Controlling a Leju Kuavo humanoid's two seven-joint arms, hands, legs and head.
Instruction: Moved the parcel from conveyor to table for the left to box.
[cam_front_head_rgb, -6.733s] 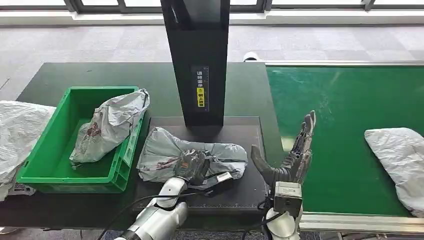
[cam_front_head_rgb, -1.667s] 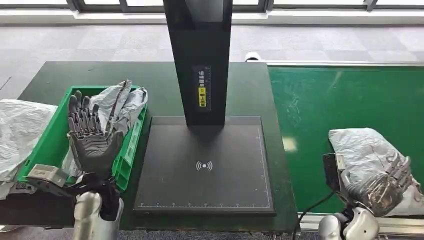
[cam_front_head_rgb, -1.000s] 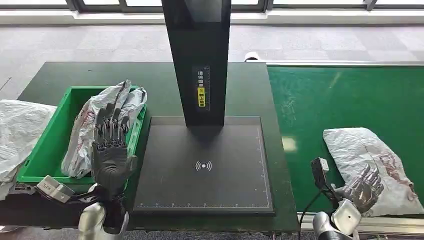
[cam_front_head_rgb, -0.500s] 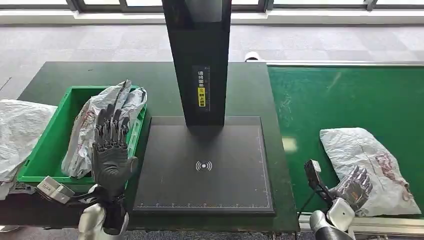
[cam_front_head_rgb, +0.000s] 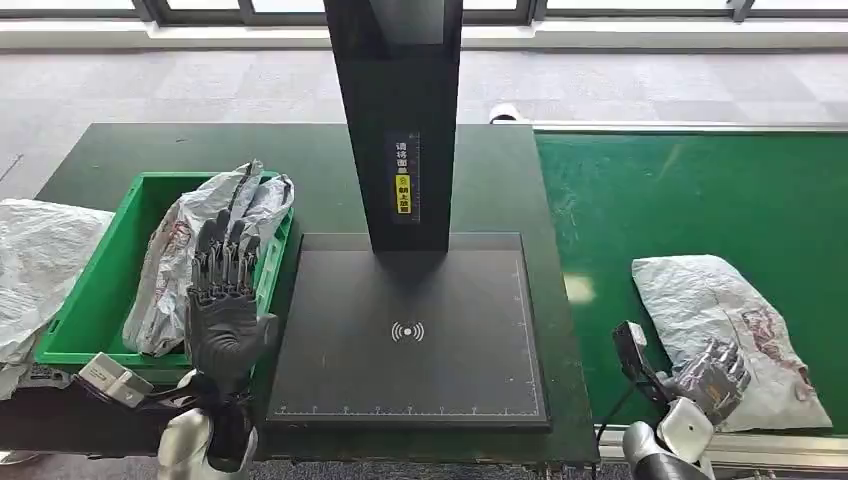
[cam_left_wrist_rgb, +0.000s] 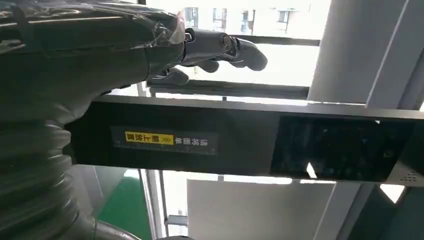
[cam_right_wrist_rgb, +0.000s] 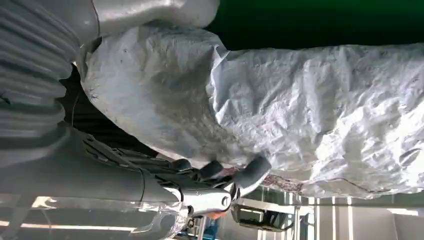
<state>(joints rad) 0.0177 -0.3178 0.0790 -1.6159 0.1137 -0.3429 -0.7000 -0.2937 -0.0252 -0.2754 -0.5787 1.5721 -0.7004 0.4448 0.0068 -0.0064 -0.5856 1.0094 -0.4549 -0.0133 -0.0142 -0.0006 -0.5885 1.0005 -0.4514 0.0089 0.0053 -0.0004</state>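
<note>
A parcel-sorting station — green conveyor, scanner pad under a black column, green crate of bagged parcels — in a carpeted, windowed hall.

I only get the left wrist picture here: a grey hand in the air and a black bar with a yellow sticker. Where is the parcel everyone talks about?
Observer: A grey parcel lies on the green conveyor, on the robot's right side.
Operator: Is the robot touching it?
Observer: Yes. In the right wrist view the right hand has its fingers and thumb closed around the parcel's edge.
Operator: And the hand I see, does it hold anything?
Observer: No. From the head view the left hand stands upright with its fingers apart, in front of a green bin.
Operator: Is that bin empty?
Observer: No, bagged parcels already sit inside it.
</note>
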